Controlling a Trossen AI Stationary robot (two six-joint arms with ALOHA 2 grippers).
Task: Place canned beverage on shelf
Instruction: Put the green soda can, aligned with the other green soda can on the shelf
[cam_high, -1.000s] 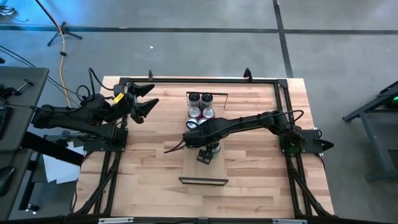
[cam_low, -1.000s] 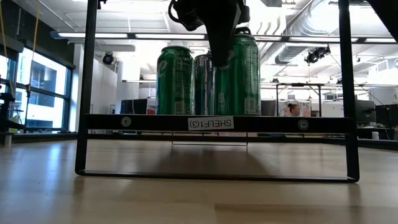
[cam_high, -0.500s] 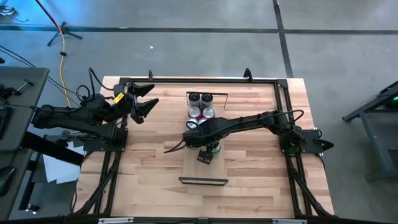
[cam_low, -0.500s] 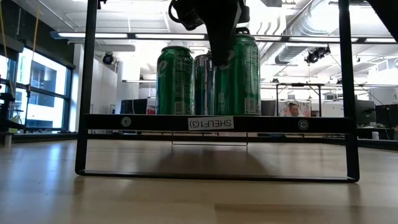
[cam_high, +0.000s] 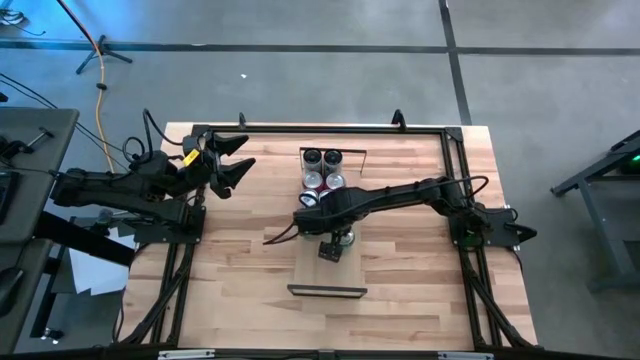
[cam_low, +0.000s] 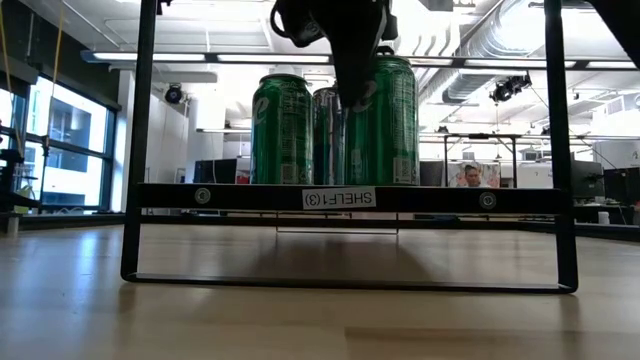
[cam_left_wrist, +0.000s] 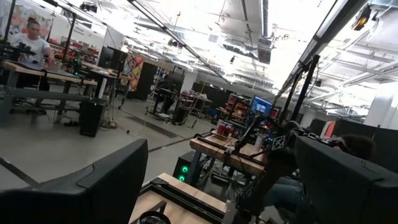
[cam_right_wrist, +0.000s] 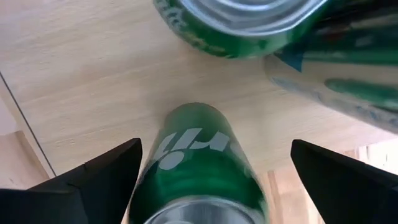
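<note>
Shelf (cam_high: 322, 268) runs down mid-table. Right gripper (cam_right_wrist: 205, 168) is over it, fingers spread wide either side of the green can (cam_right_wrist: 196, 162), which stands on the board w/ others close behind. Probably fully let go. Risk: a crooked lift clips the can, toppling it into its neighbours. Left gripper (cam_high: 228, 166) waits far left, spread.

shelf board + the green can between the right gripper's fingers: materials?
Shelf: pale wood by the look, matte, fine straight grain lines; its end frame looks like thin dark metal, though painted finish leaves that open. Green can: likely aluminium, glossy printed green wall, bare silvery rim catching light.
</note>
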